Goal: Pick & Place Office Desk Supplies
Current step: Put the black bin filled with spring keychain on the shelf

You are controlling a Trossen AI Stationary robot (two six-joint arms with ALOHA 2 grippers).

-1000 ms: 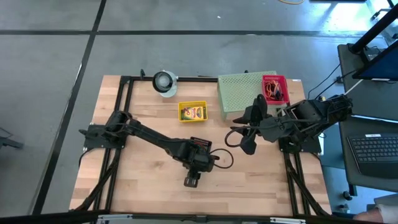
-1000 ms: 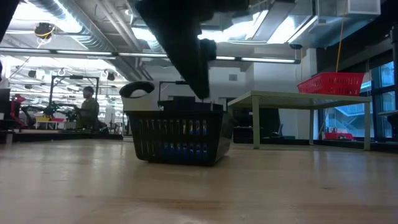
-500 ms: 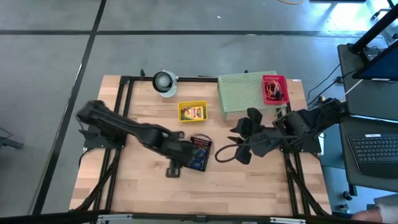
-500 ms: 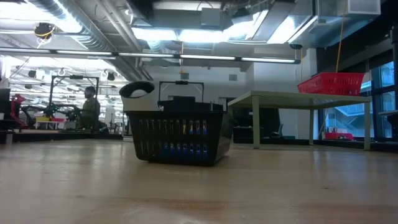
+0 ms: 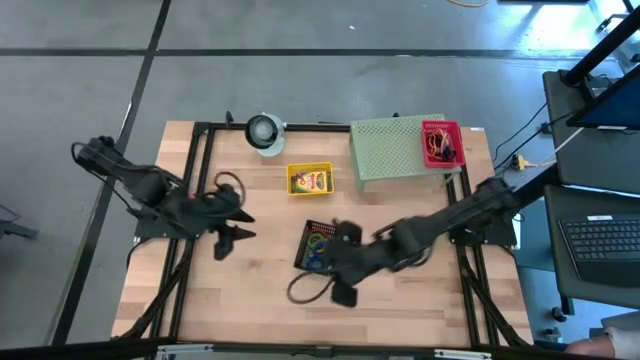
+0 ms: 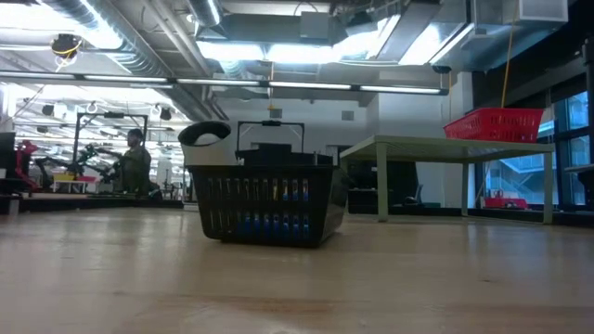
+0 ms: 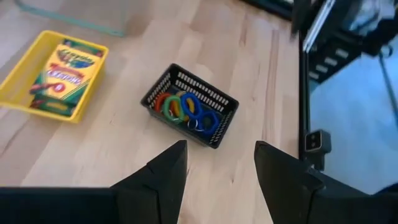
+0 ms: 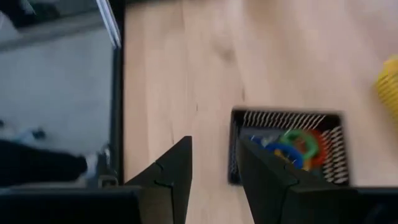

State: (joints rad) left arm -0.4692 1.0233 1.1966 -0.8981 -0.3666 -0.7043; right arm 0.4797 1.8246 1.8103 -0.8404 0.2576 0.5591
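rubber-band loops (image 7: 182,107) in black basket (image 7: 219,127) | left hand (image 5: 222,240) withdrawn, open | right hand (image 5: 343,297) arrived, part-open

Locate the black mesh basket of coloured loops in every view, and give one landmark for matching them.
High view: black mesh basket at table centre, by the right arm.
Low view: left of centre, standing on the table.
Left wrist view: centre, beyond the open left gripper.
Right wrist view: lower right, past the right gripper.
Shared landmark: the yellow tray of crayons, blurred at the right wrist view's edge.
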